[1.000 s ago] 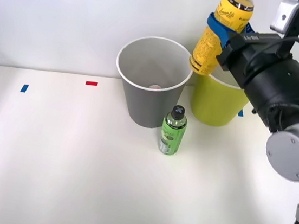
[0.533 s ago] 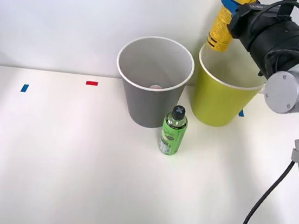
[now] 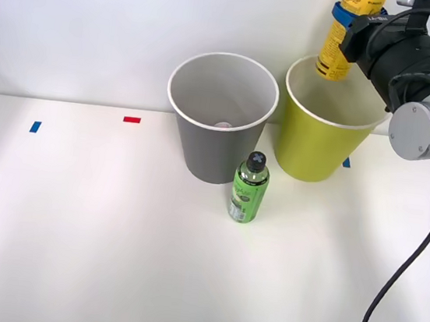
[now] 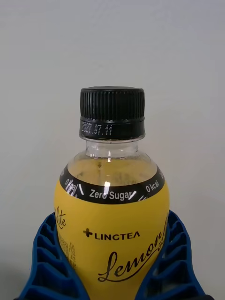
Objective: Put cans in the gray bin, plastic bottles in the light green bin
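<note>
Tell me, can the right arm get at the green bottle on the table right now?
Probably not yet: the right hand is shut on the yellow bottle above the light green bin. The green bottle itself stands unblocked in front of the gray bin.

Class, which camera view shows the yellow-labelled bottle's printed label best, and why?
The right wrist view: the yellow-labelled bottle shows its label print and black cap, held between blue fingers. The front view shows it small above the light green bin.
</note>
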Tool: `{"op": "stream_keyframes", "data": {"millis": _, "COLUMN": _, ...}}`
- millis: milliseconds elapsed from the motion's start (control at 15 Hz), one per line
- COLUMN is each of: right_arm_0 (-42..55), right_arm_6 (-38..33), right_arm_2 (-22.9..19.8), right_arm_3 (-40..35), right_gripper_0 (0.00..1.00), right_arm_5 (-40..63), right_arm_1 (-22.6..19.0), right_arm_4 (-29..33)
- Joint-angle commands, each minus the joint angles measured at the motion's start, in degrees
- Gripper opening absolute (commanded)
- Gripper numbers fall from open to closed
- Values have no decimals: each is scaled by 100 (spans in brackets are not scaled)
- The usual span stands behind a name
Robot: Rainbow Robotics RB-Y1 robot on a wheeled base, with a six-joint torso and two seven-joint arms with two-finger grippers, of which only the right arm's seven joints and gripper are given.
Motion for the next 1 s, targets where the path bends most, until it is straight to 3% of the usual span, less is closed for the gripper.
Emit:
{"op": "stream_keyframes", "data": {"millis": 67, "right_arm_0": 2, "right_arm_6": -29, "right_arm_2": 0, "right_arm_3": 11, "right_gripper_0": 0, "right_arm_5": -17, "right_arm_1": -15, "right_arm_4": -7}}
{"op": "stream_keyframes", "data": {"millis": 267, "right_arm_0": 2, "right_arm_6": -37, "right_arm_2": 0, "right_arm_3": 11, "right_gripper_0": 0, "right_arm_5": -60, "right_arm_1": -33, "right_arm_4": -33}}
{"op": "stream_keyframes", "data": {"millis": 333, "right_arm_0": 2, "right_arm_6": -90, "right_arm_2": 9, "right_arm_3": 11, "right_gripper_0": 31, "right_arm_5": -69, "right_arm_1": -41, "right_arm_4": -42}}
{"op": "stream_keyframes", "data": {"millis": 400, "right_arm_0": 2, "right_arm_6": -143, "right_arm_2": 9, "right_arm_3": 11, "right_gripper_0": 53, "right_arm_5": -78, "right_arm_1": -33, "right_arm_4": -60}}
{"op": "stream_keyframes", "data": {"millis": 533, "right_arm_0": 2, "right_arm_6": -213, "right_arm_2": 18, "right_arm_3": 19, "right_gripper_0": 88, "right_arm_5": -166, "right_arm_1": -33, "right_arm_4": -95}}
{"op": "stream_keyframes", "data": {"millis": 600, "right_arm_0": 2, "right_arm_6": -248, "right_arm_2": 35, "right_arm_3": 11, "right_gripper_0": 99, "right_arm_5": -201, "right_arm_1": -33, "right_arm_4": -113}}
{"op": "stream_keyframes", "data": {"millis": 1000, "right_arm_0": 2, "right_arm_6": -389, "right_arm_2": 158, "right_arm_3": 11, "right_gripper_0": 100, "right_arm_5": -359, "right_arm_1": -24, "right_arm_4": -139}}
